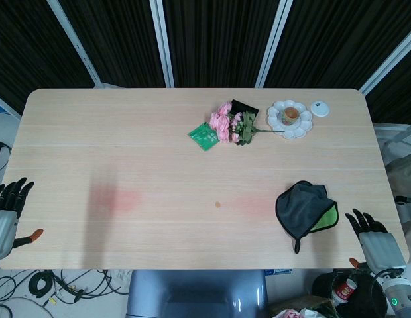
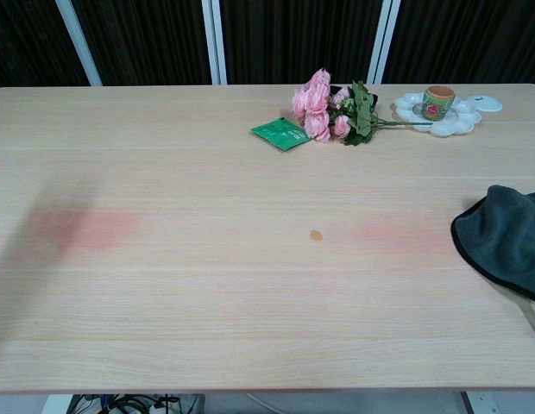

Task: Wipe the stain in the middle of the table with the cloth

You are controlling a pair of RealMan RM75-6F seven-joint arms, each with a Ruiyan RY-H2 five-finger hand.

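A small brown stain (image 1: 219,205) (image 2: 316,235) marks the middle of the wooden table (image 1: 126,132). The dark grey cloth (image 1: 303,206) (image 2: 505,237), with a lime-green lining showing at its right side, lies crumpled on the table to the right of the stain. My right hand (image 1: 372,233) hovers open at the table's near right corner, just right of the cloth and apart from it. At the near left edge sits my left hand (image 1: 8,209), open and holding nothing. Neither hand appears in the chest view.
At the back right lie a bunch of pink flowers (image 1: 229,124) (image 2: 324,105), a green packet (image 1: 204,136) (image 2: 281,133), a white flower-shaped plate (image 1: 283,126) (image 2: 453,126) holding a small cup (image 1: 290,115) (image 2: 437,101), and a small white lid (image 1: 319,108).
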